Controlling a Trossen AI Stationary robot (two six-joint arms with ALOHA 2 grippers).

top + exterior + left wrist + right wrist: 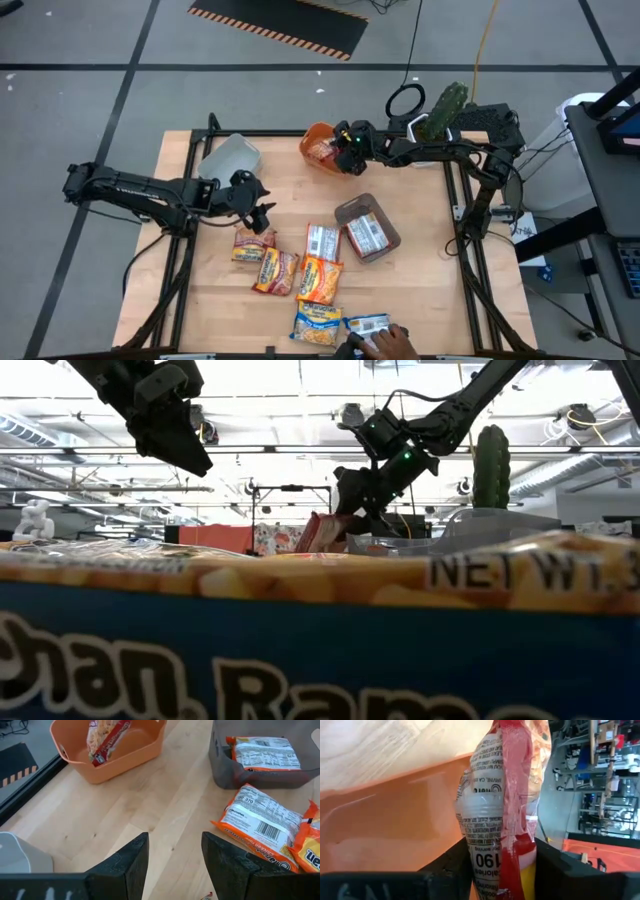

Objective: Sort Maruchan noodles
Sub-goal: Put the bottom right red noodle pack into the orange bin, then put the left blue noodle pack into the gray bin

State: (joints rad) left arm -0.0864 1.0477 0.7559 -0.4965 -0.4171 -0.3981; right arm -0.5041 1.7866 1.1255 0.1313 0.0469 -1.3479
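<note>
Count packets near to far. Near table edge: one yellow-and-blue packet, one white-and-blue packet, second under person's hand. Mid-table: four loose packets, one orange, one white-backed, two more toward left. Grey tray: one packet. Second grey tray at far left. Far side, orange tray: one red-and-white packet. Note right end effector grips it between both fingers, packet upright inside tray. Left end effector released, fingers apart above bare wood, holding nothing.
</note>
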